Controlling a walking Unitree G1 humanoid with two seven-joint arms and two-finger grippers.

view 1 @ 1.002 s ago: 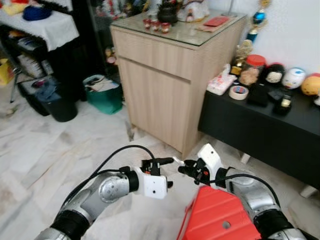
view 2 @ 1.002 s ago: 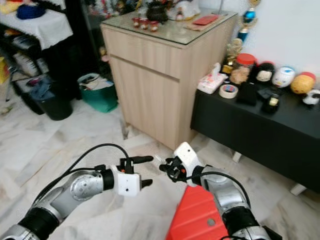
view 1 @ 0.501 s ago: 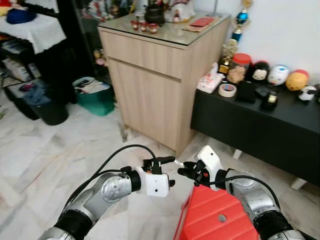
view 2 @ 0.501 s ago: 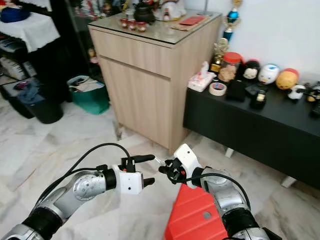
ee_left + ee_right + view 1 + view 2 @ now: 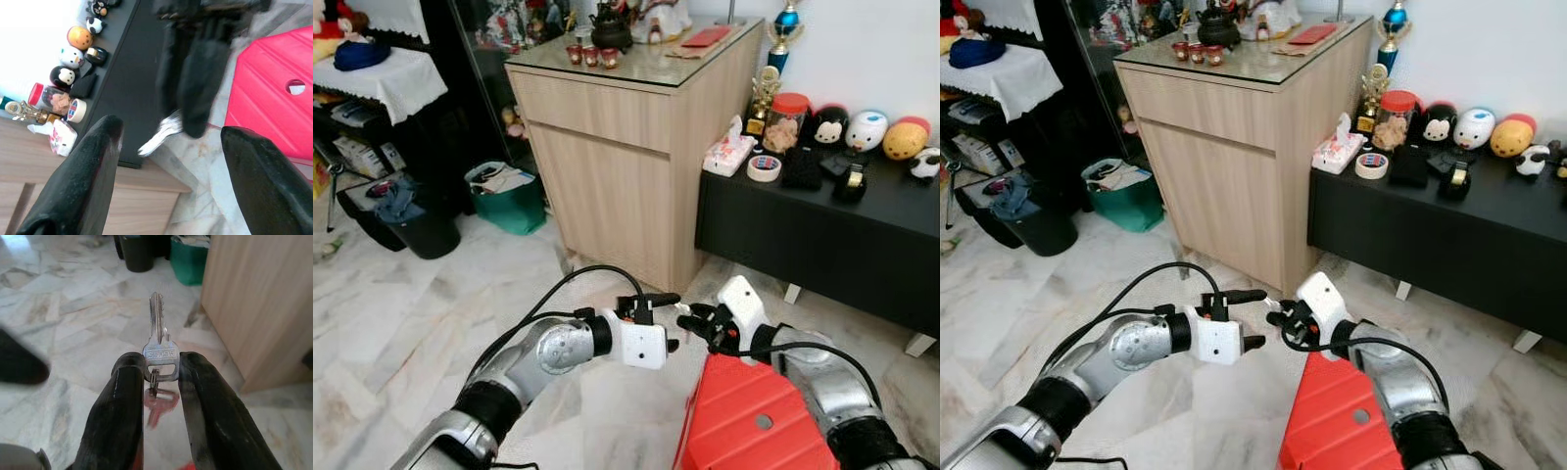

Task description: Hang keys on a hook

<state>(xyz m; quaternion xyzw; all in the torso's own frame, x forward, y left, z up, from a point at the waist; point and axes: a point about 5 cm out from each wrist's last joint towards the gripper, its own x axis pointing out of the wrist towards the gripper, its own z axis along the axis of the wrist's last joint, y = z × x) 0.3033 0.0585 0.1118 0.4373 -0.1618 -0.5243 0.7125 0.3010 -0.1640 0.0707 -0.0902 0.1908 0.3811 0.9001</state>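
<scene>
My right gripper point(image 5: 160, 363) is shut on the head of a silver key point(image 5: 156, 328), whose blade points straight out past the fingertips. A reddish key point(image 5: 159, 404) dangles from the same ring below it. In the head views the right gripper point(image 5: 697, 319) hovers high over the floor, facing my left gripper point(image 5: 666, 321). That one is open, its two fingers spread wide either side of the key's tip point(image 5: 159, 138), a short way from it.
A red plastic stool point(image 5: 754, 421) sits under my right forearm. Ahead stand a wooden cabinet point(image 5: 617, 166) and a low black bench point(image 5: 822, 245) with figurines, tape and a jar. A green bin point(image 5: 514, 201) and a black bin point(image 5: 421, 230) are at the left on marble floor.
The head camera has shifted, so the cabinet and bench sit differently in the picture. Both grippers keep the same stance, the key still pinched in the right one.
</scene>
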